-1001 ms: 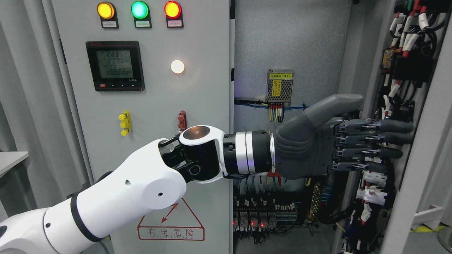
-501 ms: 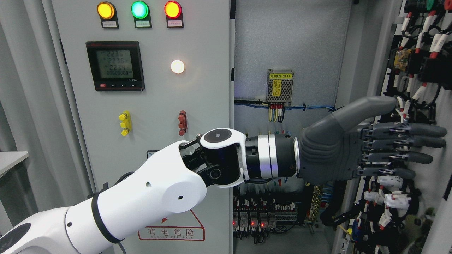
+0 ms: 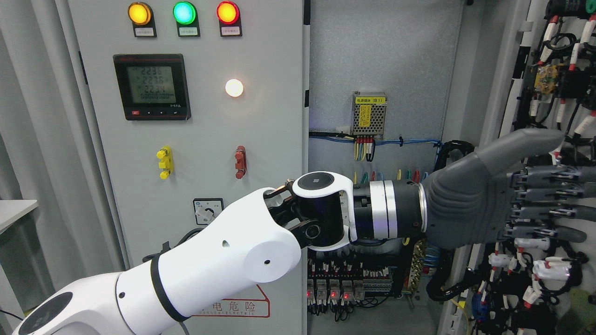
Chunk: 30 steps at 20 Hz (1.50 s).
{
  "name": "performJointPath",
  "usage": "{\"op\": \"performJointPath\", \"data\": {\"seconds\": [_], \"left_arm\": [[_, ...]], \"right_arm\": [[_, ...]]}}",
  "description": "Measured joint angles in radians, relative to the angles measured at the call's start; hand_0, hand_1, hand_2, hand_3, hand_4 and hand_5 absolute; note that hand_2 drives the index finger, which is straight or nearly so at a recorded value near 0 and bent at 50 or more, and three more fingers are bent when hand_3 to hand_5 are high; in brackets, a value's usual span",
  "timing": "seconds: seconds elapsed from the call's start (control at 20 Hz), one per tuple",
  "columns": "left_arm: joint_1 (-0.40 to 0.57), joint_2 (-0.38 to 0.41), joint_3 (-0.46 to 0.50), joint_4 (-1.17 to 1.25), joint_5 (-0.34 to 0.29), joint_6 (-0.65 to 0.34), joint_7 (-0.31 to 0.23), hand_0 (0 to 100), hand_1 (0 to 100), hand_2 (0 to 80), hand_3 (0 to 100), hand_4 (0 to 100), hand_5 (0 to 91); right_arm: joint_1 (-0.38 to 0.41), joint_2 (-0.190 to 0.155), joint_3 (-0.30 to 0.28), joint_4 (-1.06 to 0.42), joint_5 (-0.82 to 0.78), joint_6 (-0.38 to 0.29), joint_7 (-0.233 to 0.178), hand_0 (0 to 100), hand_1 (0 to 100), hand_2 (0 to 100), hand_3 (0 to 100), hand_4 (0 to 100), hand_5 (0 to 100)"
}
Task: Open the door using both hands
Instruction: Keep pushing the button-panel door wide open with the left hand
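A: Reaching across from the frame's lower left, the left hand [image 3: 507,200] sits at right centre, fingers [image 3: 549,193] straight, thumb raised, flat against the open door [image 3: 572,93]; nothing is grasped.

B: Door position?

A: Far right edge, wiring side visible, swung away from the cabinet interior [image 3: 382,70].

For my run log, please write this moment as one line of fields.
left hand: open, fingers straight, flat against right door inner side | door: open wide, wiring visible | right hand: not in view | left door: closed
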Motion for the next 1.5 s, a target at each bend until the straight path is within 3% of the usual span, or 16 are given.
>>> {"op": "performJointPath", "data": {"seconds": [1.5], "left_arm": [[-0.002, -0.052, 0.003, 0.048, -0.003, 0.003, -0.003, 29, 0, 2.8, 3, 3, 0.0]], "right_arm": [[0.000, 0.000, 0.000, 0.000, 0.000, 0.000, 0.000, 22, 0, 0, 0, 0, 0]]}}
